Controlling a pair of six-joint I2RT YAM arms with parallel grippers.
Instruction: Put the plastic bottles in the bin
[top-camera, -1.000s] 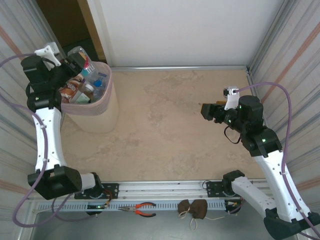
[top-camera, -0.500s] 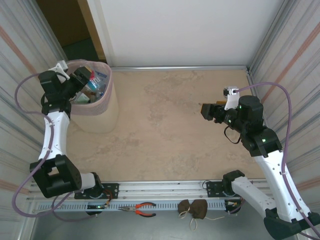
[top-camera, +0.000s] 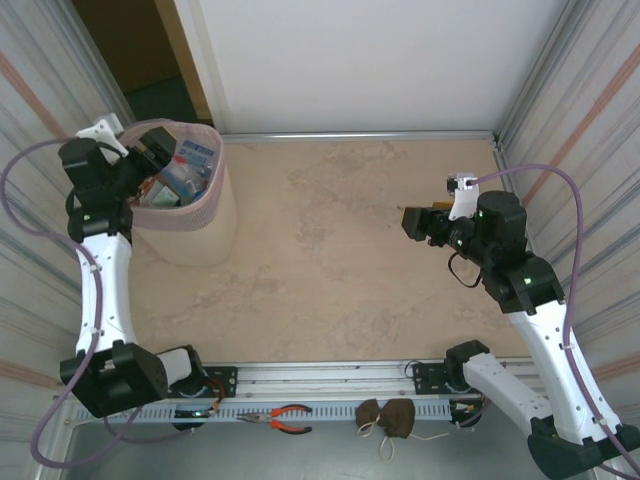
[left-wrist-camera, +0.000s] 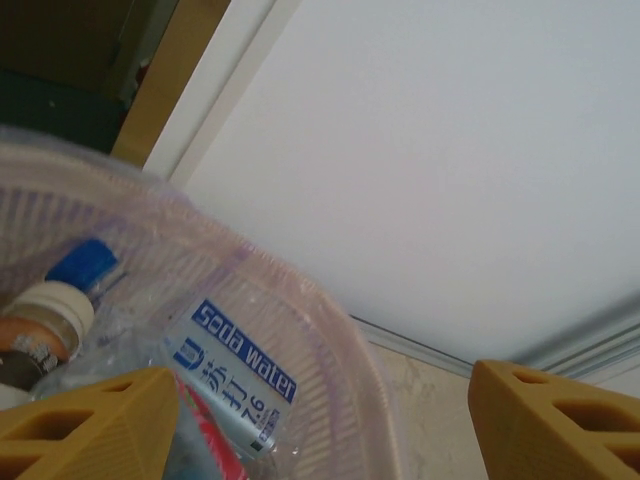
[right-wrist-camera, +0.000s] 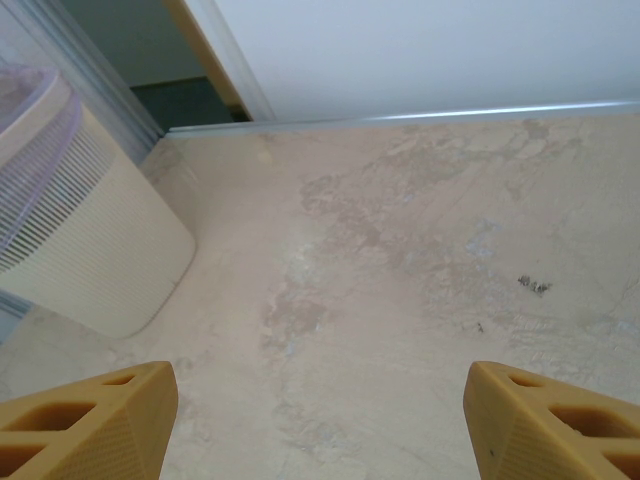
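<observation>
Pale pink bin (top-camera: 196, 232) stands upright far left — bottles (top-camera: 188, 168) heaped inside.

I read "soda water" in white on the blue label (left-wrist-camera: 243, 352) of a bottle (left-wrist-camera: 228, 392) in the bin (left-wrist-camera: 322, 318). Chinese characters stand beneath it.

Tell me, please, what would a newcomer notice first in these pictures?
The pale pink bin at the far left of the beige table, packed with plastic bottles, draws the eye first. The left arm reaches over its rim with open jaws, while the right arm hovers above the table's right side, jaws open too.
</observation>
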